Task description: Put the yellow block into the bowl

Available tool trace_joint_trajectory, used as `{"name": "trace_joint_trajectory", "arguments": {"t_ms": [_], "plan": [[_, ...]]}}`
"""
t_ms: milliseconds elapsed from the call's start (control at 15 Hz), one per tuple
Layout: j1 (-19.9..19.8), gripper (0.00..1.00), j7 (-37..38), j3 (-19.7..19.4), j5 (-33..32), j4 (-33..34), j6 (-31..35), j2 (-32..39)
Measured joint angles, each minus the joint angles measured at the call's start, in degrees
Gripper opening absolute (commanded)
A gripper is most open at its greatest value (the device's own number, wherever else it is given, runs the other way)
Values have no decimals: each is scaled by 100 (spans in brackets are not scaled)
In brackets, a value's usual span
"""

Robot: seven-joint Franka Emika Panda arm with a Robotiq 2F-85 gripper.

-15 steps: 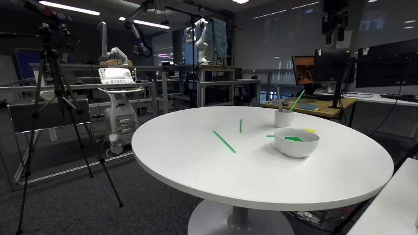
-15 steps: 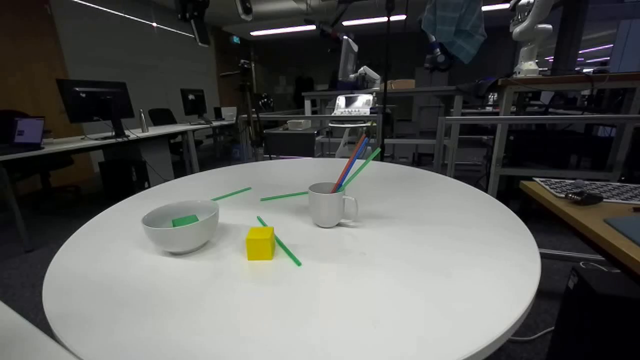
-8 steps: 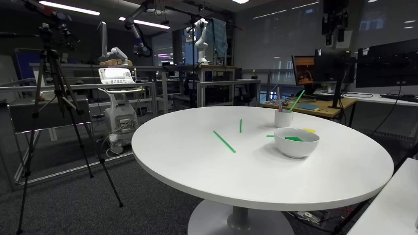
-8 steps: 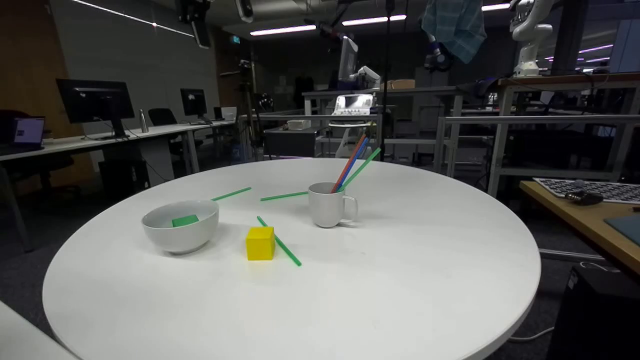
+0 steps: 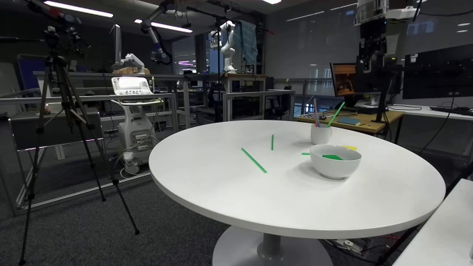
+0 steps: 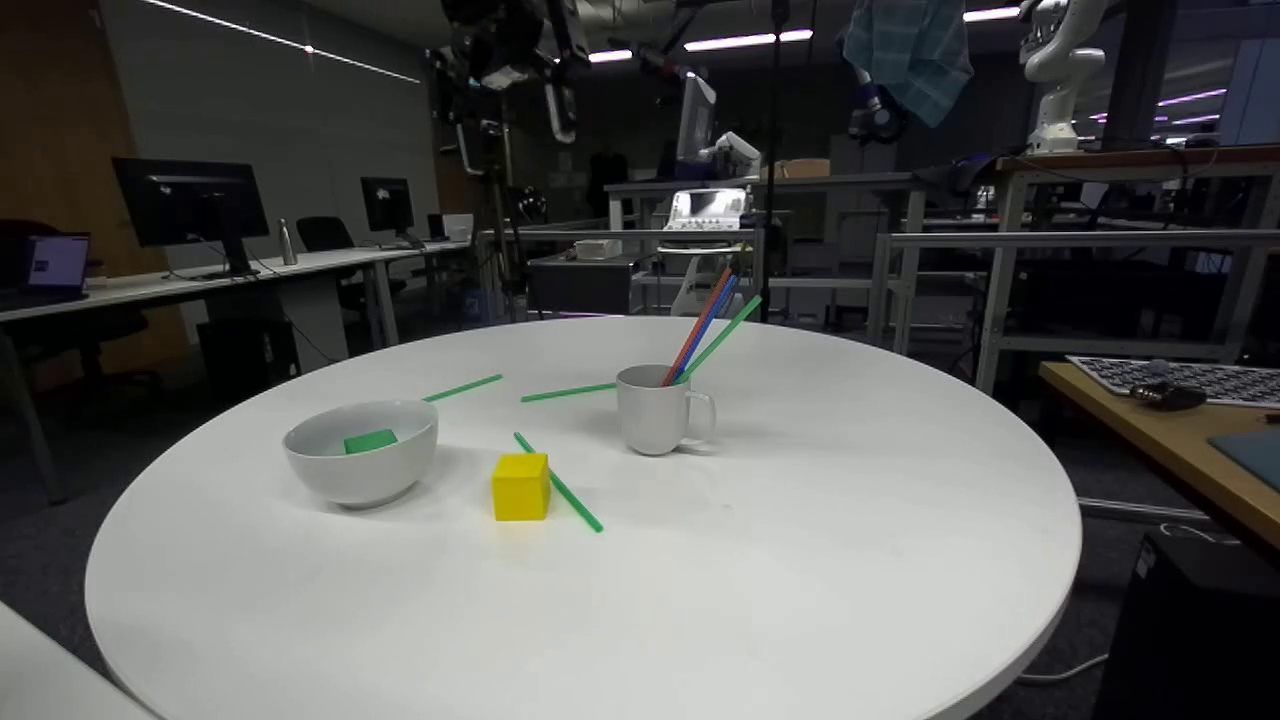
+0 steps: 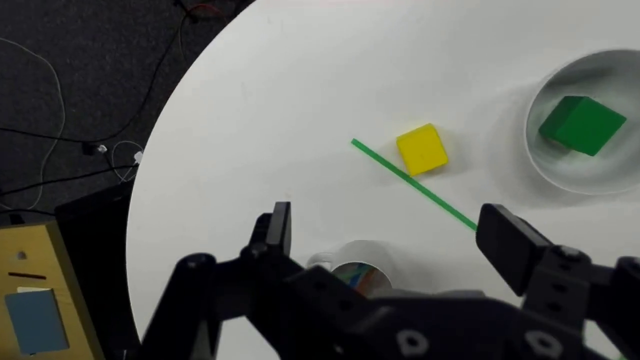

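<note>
gripper (image 7: 385,220) spread wide, nothing in it | yellow block (image 6: 521,488) sits right of the bowl (image 6: 375,478) in an exterior view, green stick (image 6: 577,505) just beside | probably light n stiff, I'd pinch opposite flat sides

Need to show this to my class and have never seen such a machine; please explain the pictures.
The machine is a robot arm ending in a gripper, a two-fingered mechanical hand. Two views come from cameras standing outside the robot; the third comes from its wrist, looking down at the round white table. On it are a yellow block and three green sticks. A white bowl there holds a green block, and a white mug holds red, blue and green sticks. The gripper hovers open above the table, holding nothing.
</note>
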Motion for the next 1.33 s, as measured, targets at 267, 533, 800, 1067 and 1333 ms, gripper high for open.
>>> {"name": "trace_joint_trajectory", "arguments": {"t_ms": [267,533,800,1067,1333], "plan": [[-15,100,-514,-243,208,192,652,870],[-21,100,-1070,-300,534,534,1073,1845],[-22,100,-1289,-188,726,981,1105,2810],[-31,100,-1315,-24,776,1381,1102,3580],[-34,100,-1315,90,779,1644,1003,3925]]}}
